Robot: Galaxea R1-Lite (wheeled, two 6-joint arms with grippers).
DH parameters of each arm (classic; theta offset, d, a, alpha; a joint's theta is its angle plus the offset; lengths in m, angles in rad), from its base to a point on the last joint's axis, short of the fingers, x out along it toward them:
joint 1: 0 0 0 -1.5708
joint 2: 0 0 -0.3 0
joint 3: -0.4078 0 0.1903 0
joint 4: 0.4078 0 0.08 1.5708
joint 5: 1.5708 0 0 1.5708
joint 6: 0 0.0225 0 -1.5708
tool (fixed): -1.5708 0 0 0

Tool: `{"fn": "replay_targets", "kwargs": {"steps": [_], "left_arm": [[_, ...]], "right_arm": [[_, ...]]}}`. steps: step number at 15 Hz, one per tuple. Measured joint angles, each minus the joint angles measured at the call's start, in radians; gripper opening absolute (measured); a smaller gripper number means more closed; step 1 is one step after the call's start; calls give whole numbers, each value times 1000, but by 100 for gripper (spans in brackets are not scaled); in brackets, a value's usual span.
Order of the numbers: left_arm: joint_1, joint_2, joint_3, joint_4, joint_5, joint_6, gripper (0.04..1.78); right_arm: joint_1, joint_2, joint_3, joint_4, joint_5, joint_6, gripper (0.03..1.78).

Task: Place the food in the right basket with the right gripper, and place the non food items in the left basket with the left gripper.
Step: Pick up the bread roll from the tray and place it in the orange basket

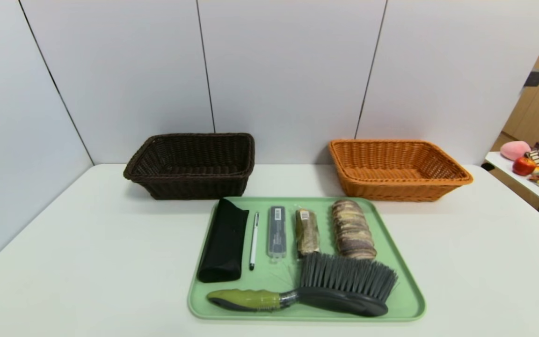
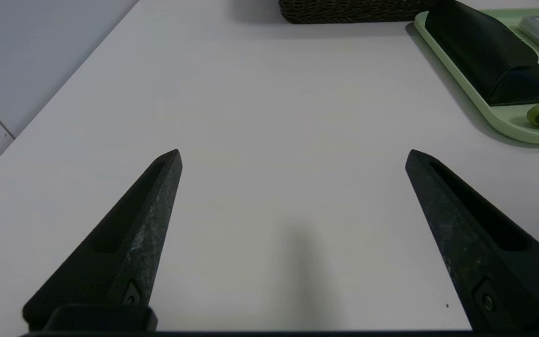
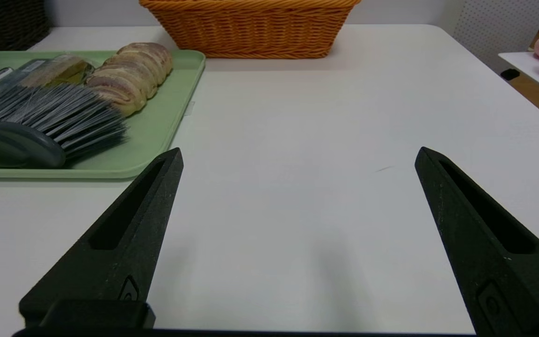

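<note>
Head view: high, facing the table's [image 1: 87, 243] far edge. Wrist views: low, near its surface, looking the same way; each shares one tray [image 1: 405, 299] side with the head view.

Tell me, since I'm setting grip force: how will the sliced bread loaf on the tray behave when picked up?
The bread loaf looks soft and cut into slices, so it would likely squash under a firm pinch. Held by the middle, its ends may sag or slices separate. It lies flat on the green tray, so rolling seems unlikely.
</note>
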Motion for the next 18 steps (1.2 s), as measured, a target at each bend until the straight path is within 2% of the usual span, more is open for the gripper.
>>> {"fn": "replay_targets", "kwargs": {"steps": [3,5,6,8,10,12,13,18], "left_arm": [[0,0,0,-1,-1,3,169],[0,0,-4,-3,-2,28,169],[0,0,-26,-13,-16,51,169],[-1,4,-85,-6,-89,71,169],[-1,49,-168,-1,-149,71,169],[-1,164,-253,-40,-174,70,169],[-1,240,-290,-74,-179,69,169],[-1,733,-499,-329,-191,75,169]], "right_arm": [[0,0,0,5,1,-28,171],[0,0,1,-2,23,-65,171],[0,0,-3,-16,44,-88,171],[0,4,-53,-25,105,-84,171],[0,47,-153,-19,209,-73,171],[0,162,-277,-35,272,-56,171],[0,236,-338,-51,288,-44,171],[4,719,-692,-128,327,-14,171]]}}
